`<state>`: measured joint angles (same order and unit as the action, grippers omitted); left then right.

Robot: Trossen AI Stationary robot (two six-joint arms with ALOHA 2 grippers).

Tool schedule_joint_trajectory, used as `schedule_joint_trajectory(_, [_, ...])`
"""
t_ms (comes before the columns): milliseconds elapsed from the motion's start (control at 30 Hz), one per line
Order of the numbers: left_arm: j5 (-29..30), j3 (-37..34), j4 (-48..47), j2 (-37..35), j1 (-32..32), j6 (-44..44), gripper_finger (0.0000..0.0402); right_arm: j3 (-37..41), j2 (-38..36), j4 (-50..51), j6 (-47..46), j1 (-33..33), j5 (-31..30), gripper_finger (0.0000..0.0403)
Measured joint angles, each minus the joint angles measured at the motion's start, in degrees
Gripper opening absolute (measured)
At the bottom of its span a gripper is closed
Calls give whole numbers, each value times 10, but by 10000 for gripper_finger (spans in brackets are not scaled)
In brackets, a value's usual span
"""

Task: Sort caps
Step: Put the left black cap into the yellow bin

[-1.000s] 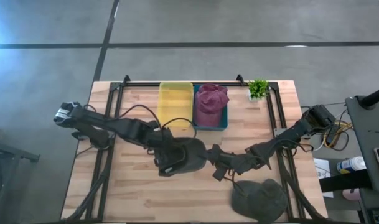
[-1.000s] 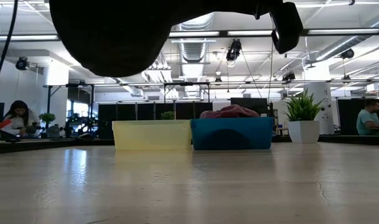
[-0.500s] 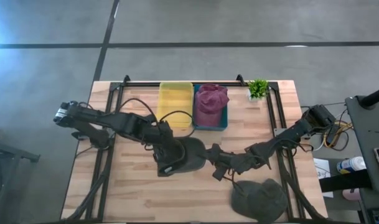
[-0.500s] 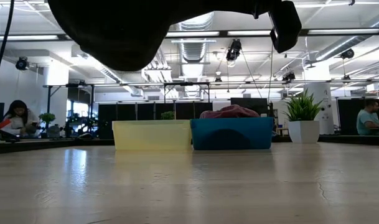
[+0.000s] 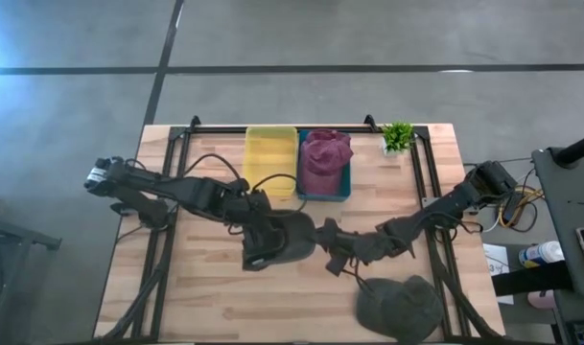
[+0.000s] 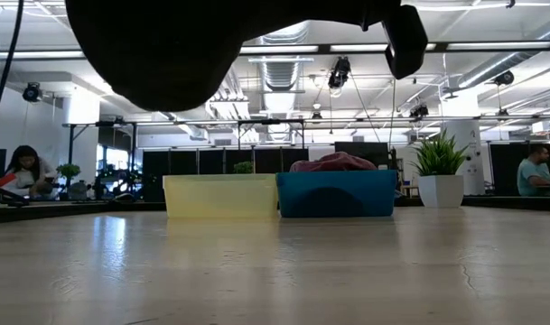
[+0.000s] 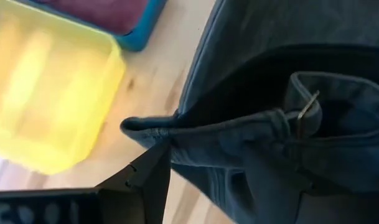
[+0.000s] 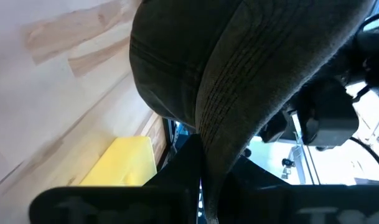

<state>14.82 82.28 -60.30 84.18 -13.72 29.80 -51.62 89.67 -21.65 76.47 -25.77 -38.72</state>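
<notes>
- High view first: a dark olive-grey cap (image 5: 290, 240) hangs above the middle of the table (image 5: 205, 297), held between the two arms and clear of the wood.
- Left gripper (image 5: 260, 251) meets this cap at its 9 o'clock edge; the left wrist view shows a dark finger (image 7: 153, 180) pressed on the cap's rear strap band, close to the metal buckle (image 7: 307, 107), fingers part open on the fabric.
- Right gripper (image 5: 332, 251) meets the same cap at its 3 o'clock edge; in the right wrist view its fingers are pinched together on the stitched brim (image 8: 239, 99).
- Low view: the lifted cap shows as a dark mass (image 6: 166, 45) at 11 o'clock, well above the tabletop, covering part of the room behind.
- A second olive-grey cap (image 5: 399, 305) lies flat on the table at 5 o'clock from the held one, near the front edge, just below the right arm.
- A maroon cap (image 5: 324, 155) sits in the teal bin (image 5: 341, 192) at 1 o'clock from the held cap, bulging over its rim.
- The yellow bin (image 5: 270, 158) stands touching the teal bin's 9 o'clock side, at 11 o'clock from the held cap.
- A small potted plant (image 5: 398, 136) stands at the table's far edge, at 3 o'clock from the teal bin.
- Beyond the table, the low view shows a seated person (image 6: 22, 170) at 9 o'clock and another person (image 6: 535, 171) at 3 o'clock.
</notes>
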Motion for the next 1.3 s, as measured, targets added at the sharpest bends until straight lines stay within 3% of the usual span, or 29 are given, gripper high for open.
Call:
schedule_joint_trajectory(233, [32, 39, -96, -20, 0, -2, 193, 0, 0, 0, 0, 6, 6, 18])
schedule_joint_trajectory(433, [30, 56, -108, -31, -2, 16, 193, 0, 0, -1, 2, 13, 13, 18])
schedule_joint_trajectory(533, [1, 60, -115, -37, -6, 18, 193, 0, 0, -1, 1, 17, 12, 18])
schedule_joint_trajectory(700, [-97, 57, -133, -44, -33, 30, 193, -3, 0, -2, 0, 23, 12, 18])
schedule_joint_trajectory(867, [-113, 56, -137, -51, -69, 74, 193, -3, 0, -1, 0, 37, 12, 18])
schedule_joint_trajectory(967, [-84, 56, -176, -58, -91, 114, 193, -3, 0, -1, 0, 48, 11, 18])
schedule_joint_trajectory(1100, [21, 54, -233, -59, -139, 168, 193, -6, 0, -6, 0, 58, 10, 18])
schedule_joint_trajectory(1300, [139, 51, -227, -59, -189, 204, 193, -40, -6, -54, -1, 64, -9, 18])
